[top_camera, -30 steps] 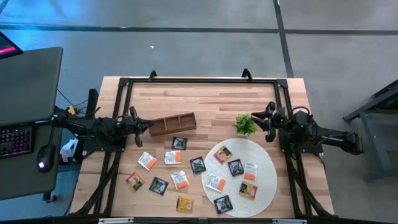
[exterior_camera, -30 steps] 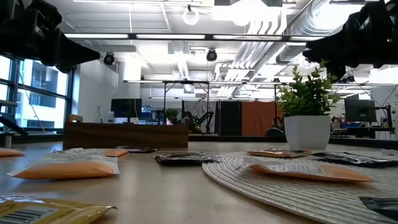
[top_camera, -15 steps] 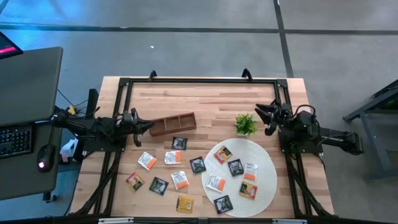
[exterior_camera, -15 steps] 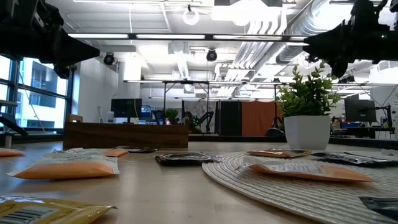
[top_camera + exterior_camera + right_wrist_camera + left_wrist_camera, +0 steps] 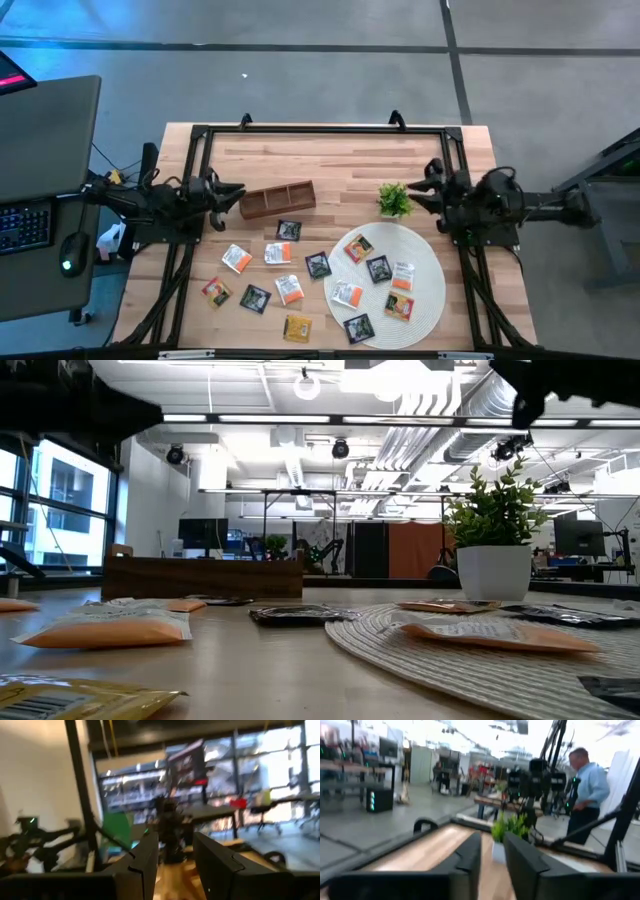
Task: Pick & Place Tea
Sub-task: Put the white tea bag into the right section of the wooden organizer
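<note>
fourteen tea packets [image 5: 288,229], or near that count, lie flat for you; about eight on bare wood left of centre and nearer the front edge, six on the round white mat [image 5: 432,300] at right front; none yet in the wooden tray [image 5: 277,199].

item, left gripper [image 5: 234,190]: held level above the table's left side, tips just short of the tray's left end; in the left wrist view its fingers [image 5: 470,855] stand a narrow gap apart with nothing between them.

item, right gripper [image 5: 425,185]: held level at the table's right side, just right of the small green plant [image 5: 394,199]; in the right wrist view its fingers [image 5: 142,862] are parted wider, again nothing gripped.

item, tea, nearest to your left claw: the black packet just in front of the tray, and the white-and-orange pair [image 5: 237,258] in front of it; these lie forward and slightly right of the left claw, well below it.

item, tea, nearest to your right claw: the orange packet [image 5: 358,247] at the mat's far-left rim, lying forward and left of the right claw.

item, the relation to mind: both claws point inward across the table while every packet lies toward the front edge; you would likely need to swing forward and tip downward; the packets are square, so no long axis governs the wrist; the loose group sits closer to the left arm, the mat group to the right.

item, tray: long axis runs left to right, slightly skewed; its compartments appear empty.
</note>
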Action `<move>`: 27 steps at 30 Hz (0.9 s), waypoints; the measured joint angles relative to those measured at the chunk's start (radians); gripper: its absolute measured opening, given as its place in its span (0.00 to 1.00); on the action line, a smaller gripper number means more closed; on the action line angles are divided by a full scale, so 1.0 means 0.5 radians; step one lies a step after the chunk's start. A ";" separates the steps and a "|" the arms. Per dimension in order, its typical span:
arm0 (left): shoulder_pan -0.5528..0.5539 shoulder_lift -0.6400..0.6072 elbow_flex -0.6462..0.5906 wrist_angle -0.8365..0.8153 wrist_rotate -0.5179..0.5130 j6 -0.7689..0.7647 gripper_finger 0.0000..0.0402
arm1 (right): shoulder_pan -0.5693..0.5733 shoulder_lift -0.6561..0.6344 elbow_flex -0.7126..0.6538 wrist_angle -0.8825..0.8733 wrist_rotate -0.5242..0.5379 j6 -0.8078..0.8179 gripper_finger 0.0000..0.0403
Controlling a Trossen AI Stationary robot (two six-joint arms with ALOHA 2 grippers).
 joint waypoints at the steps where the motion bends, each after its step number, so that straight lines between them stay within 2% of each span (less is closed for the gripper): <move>1: 0.000 0.013 0.001 0.037 0.001 0.032 0.27 | 0.055 0.131 0.069 -0.091 0.021 0.007 0.29; 5: 0.000 0.043 0.016 0.136 -0.018 0.057 0.41 | 0.267 0.620 0.351 -0.591 0.047 -0.118 0.30; 7: 0.000 0.045 0.060 0.136 -0.053 0.058 0.45 | 0.341 0.813 0.485 -0.715 0.055 -0.105 0.30; 11: 0.000 0.071 0.165 0.142 -0.072 0.066 0.47 | 0.464 1.165 0.640 -0.945 0.046 0.236 0.30; 16: 0.000 0.211 0.263 0.092 -0.096 0.139 0.44 | 0.617 1.523 0.654 -1.090 -0.055 0.575 0.30; 21: 0.000 0.367 0.322 0.093 -0.188 0.152 0.42 | 0.674 1.669 0.658 -1.217 -0.311 0.844 0.30; 25: 0.000 0.430 0.360 0.104 -0.194 0.150 0.41 | 0.740 1.720 0.655 -1.529 -0.310 0.962 0.30; 27: 0.000 0.448 0.378 0.104 -0.194 0.149 0.41 | 0.771 1.751 0.655 -1.575 -0.284 0.969 0.30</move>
